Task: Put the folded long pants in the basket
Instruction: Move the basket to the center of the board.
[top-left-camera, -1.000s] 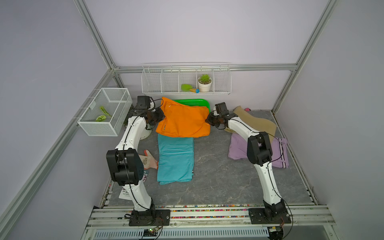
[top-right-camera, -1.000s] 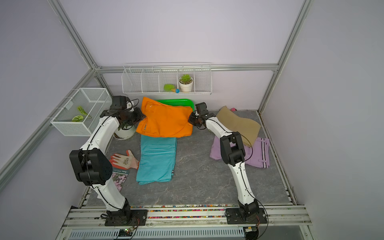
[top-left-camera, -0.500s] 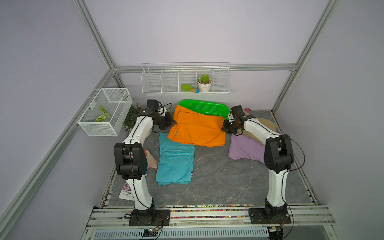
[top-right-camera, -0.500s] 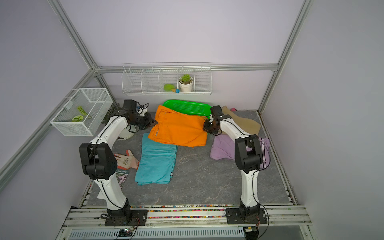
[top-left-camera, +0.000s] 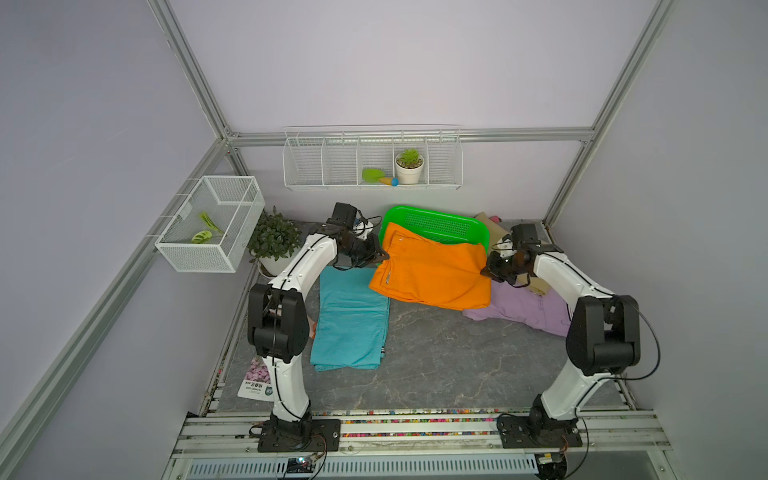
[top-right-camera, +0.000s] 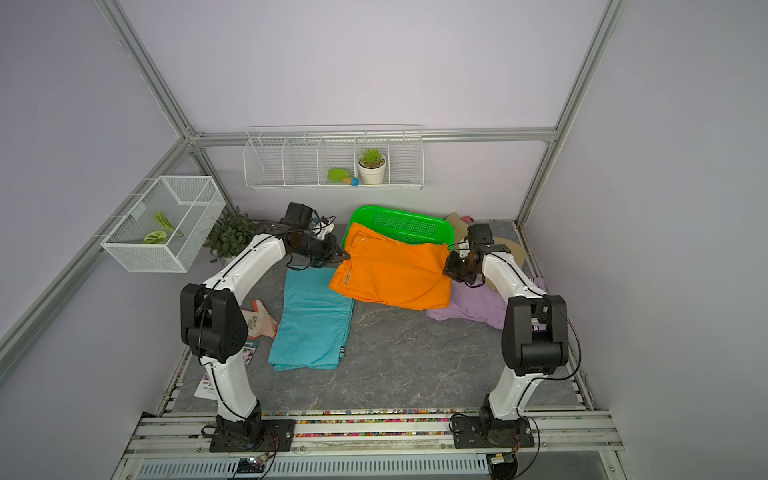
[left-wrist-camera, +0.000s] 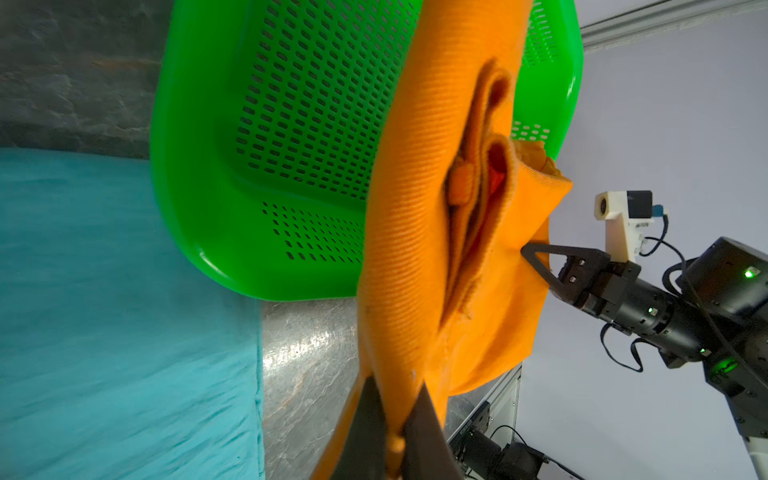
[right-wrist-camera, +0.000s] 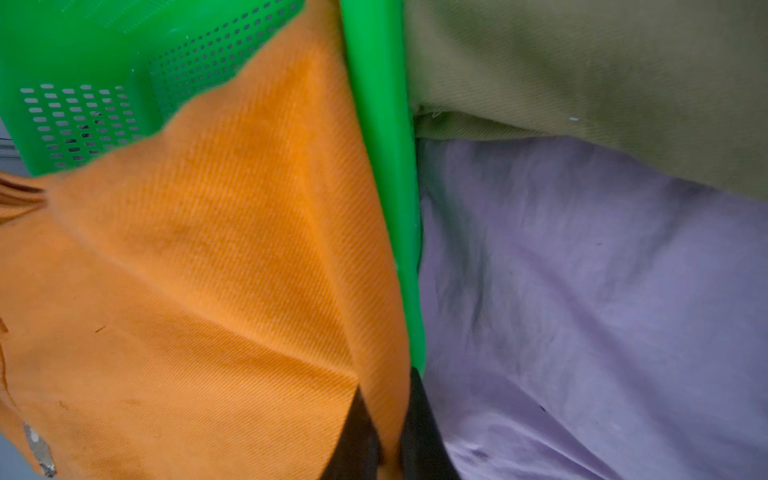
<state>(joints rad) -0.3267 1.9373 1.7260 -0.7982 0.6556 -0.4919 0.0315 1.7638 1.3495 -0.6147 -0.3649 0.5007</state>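
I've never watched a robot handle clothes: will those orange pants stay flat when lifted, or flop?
Probably floppy: the orange pants drape between the left pincer and right pincer, each pinching an edge. Likely light: two small pinches carry them. Layers gape in the left wrist view, so the fold may loosen.

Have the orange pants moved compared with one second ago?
Yes. The orange pants shifted to the robot's right: before they covered the whole far end of the teal pants, now only its corner, and they overlap the lilac pants.
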